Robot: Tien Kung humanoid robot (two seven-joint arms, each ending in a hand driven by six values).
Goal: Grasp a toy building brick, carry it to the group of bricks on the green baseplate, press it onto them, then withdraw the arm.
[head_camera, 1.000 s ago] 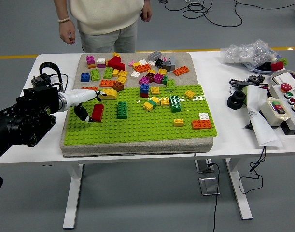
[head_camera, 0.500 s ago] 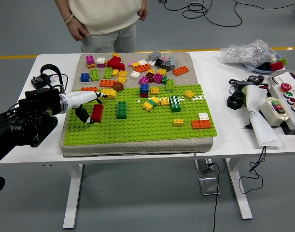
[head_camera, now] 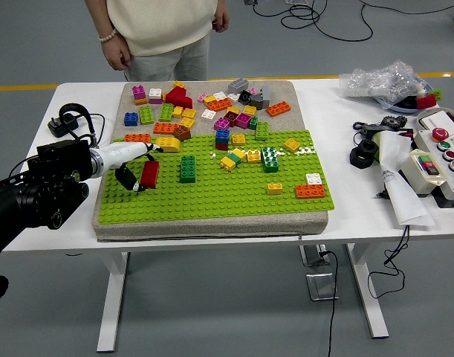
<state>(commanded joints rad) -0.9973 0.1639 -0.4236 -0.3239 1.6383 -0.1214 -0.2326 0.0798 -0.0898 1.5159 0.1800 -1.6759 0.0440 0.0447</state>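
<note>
One arm is doing the work: the left hand (head_camera: pixel 128 165) comes in from the left edge and sits over the left end of the green baseplate (head_camera: pixel 212 195), with its fingers (head_camera: pixel 123 175) curled around a red brick (head_camera: pixel 149 174). The brick is tilted a bit on its end, right at the plate's left side; can't really tell if its bottom is touching the studs or just above them. A white finger pokes out toward the yellow curved brick (head_camera: pixel 168 143) at the plate's far left edge, close to it.

Just right of the red one stands a dark green brick (head_camera: pixel 188 168), on its own. The main group of bricks on the plate is further right along the far edge: a blue stack (head_camera: pixel 222 138), some yellow and green pieces, and a taller green block (head_camera: pixel 270 158). Nearer the right side lie a small yellow brick (head_camera: pixel 275 188), a white one (head_camera: pixel 314 178) and an orange one (head_camera: pixel 310 192).

Beyond the plate, on the grey mat (head_camera: pixel 286 93), is a loose pile of mixed bricks (head_camera: pixel 204 108).

On the right end of the white counter (head_camera: pixel 345 216) there's a control box with buttons (head_camera: pixel 438 160), some paper and a plastic bag (head_camera: pixel 379 80). A person (head_camera: pixel 163 33) stands at the far side, hands hanging down, not touching anything.
</note>
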